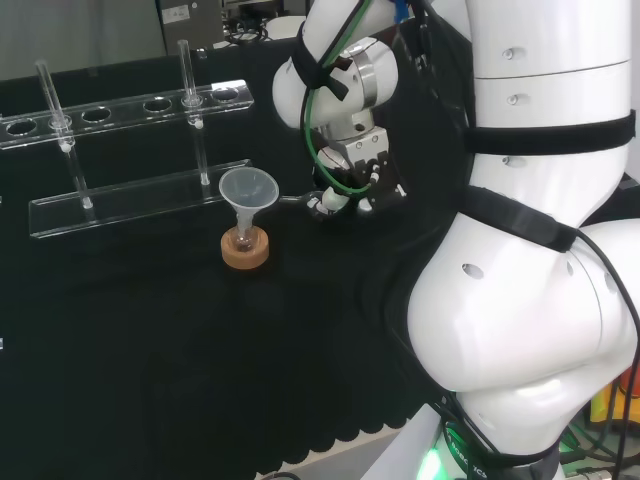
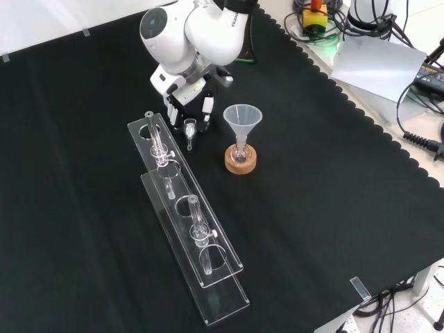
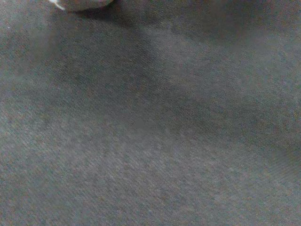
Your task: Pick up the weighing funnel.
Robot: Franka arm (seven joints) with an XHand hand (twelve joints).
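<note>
Front view has the hand [image 2: 186,97] low over the black cloth [image 2: 333,208], between the clear tube rack [image 2: 179,194] and the funnel [image 2: 242,118] on its cork ring [image 2: 241,161]. Its fingers curl down around the weighing funnel [image 2: 189,129], a small clear piece whose short stem juts from the fingertips. I judge the grasp to be the step in hand, the pinch seemingly made, though I cannot tell whether the piece is off the cloth. The next move calls for a straight lift, clear of the rack just beside it and the funnel nearby.
</note>
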